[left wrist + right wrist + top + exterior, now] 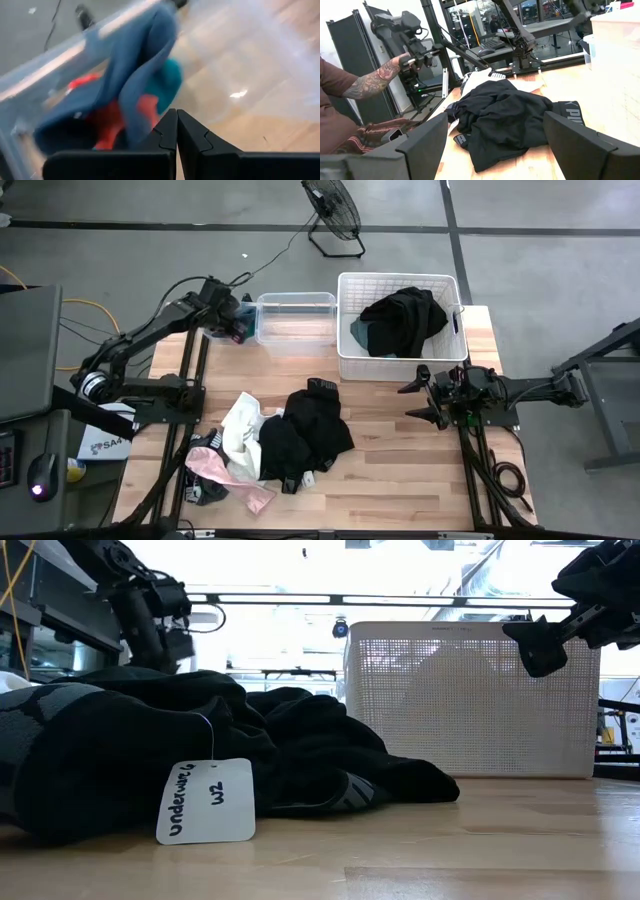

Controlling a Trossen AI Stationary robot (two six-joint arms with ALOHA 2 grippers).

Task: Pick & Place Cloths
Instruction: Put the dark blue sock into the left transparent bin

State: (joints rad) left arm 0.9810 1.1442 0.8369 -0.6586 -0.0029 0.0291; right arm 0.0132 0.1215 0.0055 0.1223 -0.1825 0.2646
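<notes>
1. Nearest to me in the low view, the pile of cloths [290, 442] lies on the wooden table [400, 480] at its front left. The bulk is black fabric; a white piece [240, 430] and a pink piece [228, 474] lie at its left edge.
2. A white paper tag [205, 801], hand-lettered "Underwear W2", hangs by a thread from the black fabric.
3. In the right wrist view I read a black waistband [570, 112] with white lettering at the pile's edge.
4. The right gripper [428, 395] hovers above the table's right side, just in front of the basket, fingers spread wide and holding nothing.
5. The white slatted basket [345, 320] stands at the table's back right. It contains a black garment [405, 318] with a teal-green one [362, 332] beneath its left edge.
6. The clear plastic bin [296, 318] stands just left of the basket.
7. The left gripper [176, 131] is at the bin's left end, fingers clenched together, tips touching. I see no fabric between them. Just beyond them lies a bundle of blue, teal and red cloths [125, 100].
8. Beyond the table: grey floor and a black floor fan [333, 215].
9. The right wrist view shows a person's tattooed arm [372, 80] beside the table.
</notes>
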